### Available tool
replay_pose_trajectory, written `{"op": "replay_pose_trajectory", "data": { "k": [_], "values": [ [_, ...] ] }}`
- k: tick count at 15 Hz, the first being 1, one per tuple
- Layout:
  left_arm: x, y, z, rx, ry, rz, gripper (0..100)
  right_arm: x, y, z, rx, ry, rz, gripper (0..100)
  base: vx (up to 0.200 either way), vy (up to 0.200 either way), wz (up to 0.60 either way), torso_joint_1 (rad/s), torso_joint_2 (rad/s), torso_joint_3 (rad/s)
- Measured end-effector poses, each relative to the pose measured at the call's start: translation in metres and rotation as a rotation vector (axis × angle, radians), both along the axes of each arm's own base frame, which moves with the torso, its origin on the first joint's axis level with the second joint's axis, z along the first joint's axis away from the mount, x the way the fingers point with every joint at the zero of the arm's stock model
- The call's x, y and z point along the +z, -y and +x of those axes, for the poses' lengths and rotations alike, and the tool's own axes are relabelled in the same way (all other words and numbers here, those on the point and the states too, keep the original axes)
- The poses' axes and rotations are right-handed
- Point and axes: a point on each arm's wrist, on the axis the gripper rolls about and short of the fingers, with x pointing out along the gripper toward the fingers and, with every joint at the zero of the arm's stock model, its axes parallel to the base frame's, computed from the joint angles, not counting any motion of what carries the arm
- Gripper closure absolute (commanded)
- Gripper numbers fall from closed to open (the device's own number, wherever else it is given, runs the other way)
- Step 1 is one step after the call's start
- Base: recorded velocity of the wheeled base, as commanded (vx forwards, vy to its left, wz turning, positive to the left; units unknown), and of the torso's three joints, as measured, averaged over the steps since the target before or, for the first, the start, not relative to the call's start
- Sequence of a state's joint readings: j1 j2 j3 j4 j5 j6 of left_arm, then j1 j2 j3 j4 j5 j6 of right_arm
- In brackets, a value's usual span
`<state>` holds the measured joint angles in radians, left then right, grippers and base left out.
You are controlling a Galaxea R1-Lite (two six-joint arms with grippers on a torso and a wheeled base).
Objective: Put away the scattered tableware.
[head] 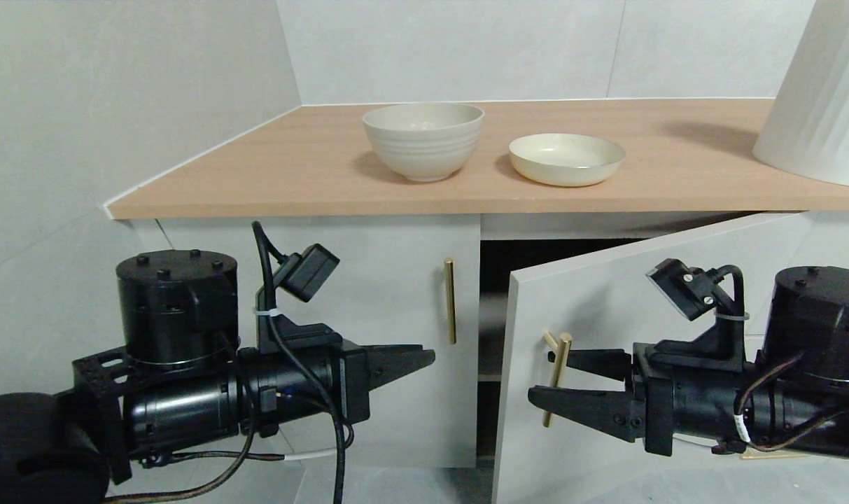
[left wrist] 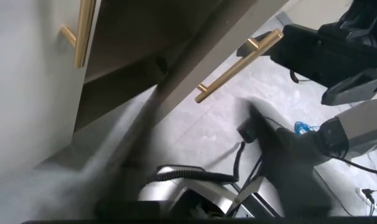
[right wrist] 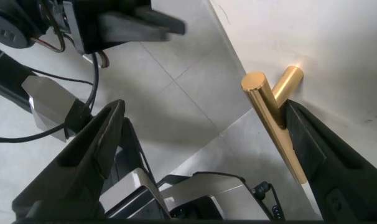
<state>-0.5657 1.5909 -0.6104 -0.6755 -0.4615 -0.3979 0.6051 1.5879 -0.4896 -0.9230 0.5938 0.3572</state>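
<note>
Sitting between parted right jaws: door handle [head: 558, 369]

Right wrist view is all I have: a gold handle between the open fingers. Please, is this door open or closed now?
Observer: The right door stands partly open; a dark gap shows between it and the shut left door.
Operator: And the tableware, where does it wait?
Observer: On the counter above the doors: a deep bowl and, on its right, a shallow dish, apart from each other.
Operator: Does anything else stand on that counter?
Observer: Yes, a tall white ribbed object stands at its far right end.
</note>
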Motion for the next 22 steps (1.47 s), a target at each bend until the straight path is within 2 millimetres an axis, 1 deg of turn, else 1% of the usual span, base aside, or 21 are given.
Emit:
{"op": "replay_pose_trajectory", "data": {
  "k": [3, 7, 10, 14, 17, 20, 21, 22],
  "values": [
    [0.0, 0.003, 0.005, -0.002, 0.023, -0.009, 100, -0.002, -0.001, 0.001, 0.0, -0.007, -0.004, 0, 0.0, 0.0, 0.0, 0.0, 0.0, 0.0],
    [-0.011, 0.016, 0.014, -0.027, 0.111, -0.059, 100, -0.005, -0.002, 0.003, 0.001, -0.018, -0.011, 0, 0.0, 0.0, 0.0, 0.0, 0.0, 0.0],
    [-0.028, 0.028, 0.022, -0.036, 0.097, -0.101, 100, -0.006, -0.002, 0.003, 0.001, -0.02, -0.012, 0, 0.0, 0.0, 0.0, 0.0, 0.0, 0.0],
    [-0.057, 0.043, 0.034, -0.061, 0.105, -0.156, 100, -0.006, -0.003, 0.002, 0.006, -0.022, -0.014, 0, 0.0, 0.0, 0.0, 0.0, 0.0, 0.0],
    [-0.073, 0.054, 0.046, -0.067, 0.121, -0.158, 100, -0.006, -0.005, 0.001, 0.011, -0.022, -0.015, 0, 0.0, 0.0, 0.0, 0.0, 0.0, 0.0],
    [-0.078, 0.064, 0.058, -0.075, 0.14, -0.163, 100, -0.006, -0.005, 0.001, 0.013, -0.023, -0.014, 0, 0.0, 0.0, 0.0, 0.0, 0.0, 0.0],
    [-0.076, 0.07, 0.064, -0.081, 0.158, -0.175, 100, -0.006, -0.005, 0.001, 0.014, -0.023, -0.014, 0, 0.0, 0.0, 0.0, 0.0, 0.0, 0.0],
    [-0.077, 0.077, 0.065, -0.095, 0.162, -0.18, 100, -0.006, -0.005, 0.001, 0.014, -0.023, -0.014, 0, 0.0, 0.0, 0.0, 0.0, 0.0, 0.0]
  ]
}}
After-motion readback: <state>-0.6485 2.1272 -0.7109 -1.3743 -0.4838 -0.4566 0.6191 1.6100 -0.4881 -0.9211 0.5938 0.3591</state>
